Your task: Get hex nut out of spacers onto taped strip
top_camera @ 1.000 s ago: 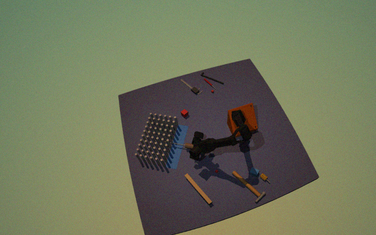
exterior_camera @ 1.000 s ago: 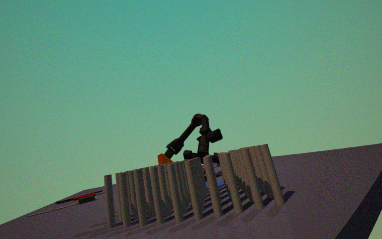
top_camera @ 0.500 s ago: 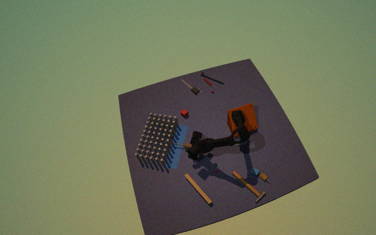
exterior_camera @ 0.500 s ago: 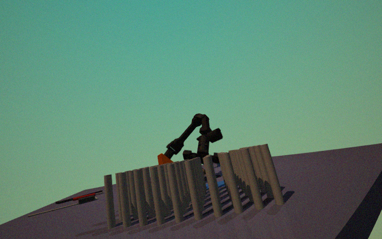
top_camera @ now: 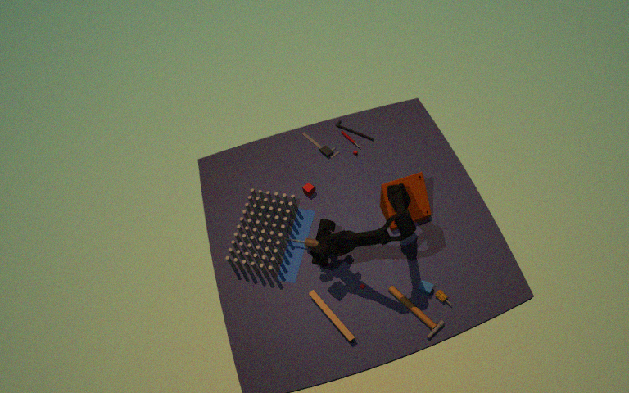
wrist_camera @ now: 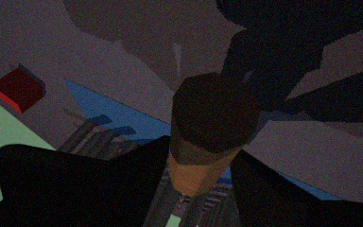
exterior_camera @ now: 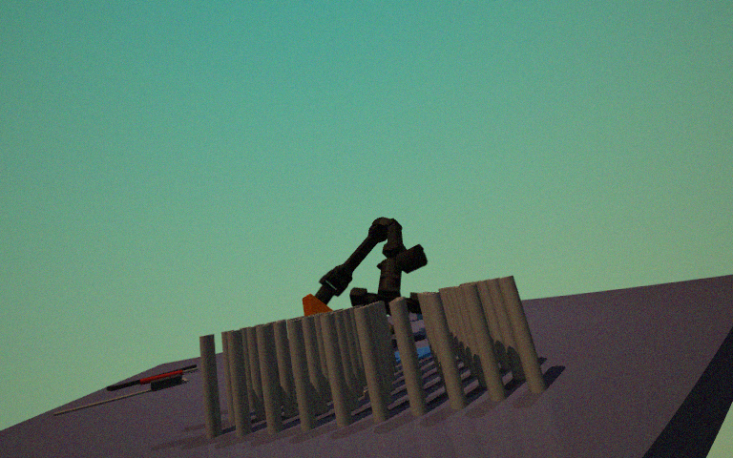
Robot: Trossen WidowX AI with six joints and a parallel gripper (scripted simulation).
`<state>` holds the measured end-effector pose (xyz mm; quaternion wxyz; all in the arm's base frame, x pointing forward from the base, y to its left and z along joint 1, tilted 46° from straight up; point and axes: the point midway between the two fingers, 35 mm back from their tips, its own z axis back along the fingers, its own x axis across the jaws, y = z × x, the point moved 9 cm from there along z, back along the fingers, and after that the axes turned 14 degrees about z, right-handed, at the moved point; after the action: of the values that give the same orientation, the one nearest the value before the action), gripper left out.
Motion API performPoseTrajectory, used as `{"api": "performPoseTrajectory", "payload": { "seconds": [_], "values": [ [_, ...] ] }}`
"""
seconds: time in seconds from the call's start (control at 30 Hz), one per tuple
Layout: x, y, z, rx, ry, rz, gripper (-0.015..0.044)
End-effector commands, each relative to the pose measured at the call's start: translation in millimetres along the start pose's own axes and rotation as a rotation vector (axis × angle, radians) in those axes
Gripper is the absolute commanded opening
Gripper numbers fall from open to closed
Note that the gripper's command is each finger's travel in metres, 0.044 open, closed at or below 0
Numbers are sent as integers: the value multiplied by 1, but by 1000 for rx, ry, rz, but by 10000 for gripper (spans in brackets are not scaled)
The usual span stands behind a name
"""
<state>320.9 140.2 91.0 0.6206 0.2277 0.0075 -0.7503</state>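
Grey metal spacers stand upright in several rows; they also show at the bottom of the wrist view. The blue taped strip lies along their front. My gripper is shut on the wooden handle of a thin metal tool, above the strip's outer edge. The tool's shaft points at the front row of spacers. I cannot tell whether its tip is between them. The hex nut cannot be made out. In the exterior view, spacers hide the fingers.
A red cube sits beside the field. A caliper, red screwdriver and dark bent rod lie far off. A wooden bar, hammer, blue block and yellow screwdriver lie on the opposite side.
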Motion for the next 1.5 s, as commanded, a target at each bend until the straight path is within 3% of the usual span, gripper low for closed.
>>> {"api": "performPoseTrajectory", "payload": {
  "seconds": [0.0, 1.47],
  "values": [
    [1, 6, -1, 10, 2, 0, 0],
    [8, 32, -19, 12, 2, 0, 0]
  ]
}}
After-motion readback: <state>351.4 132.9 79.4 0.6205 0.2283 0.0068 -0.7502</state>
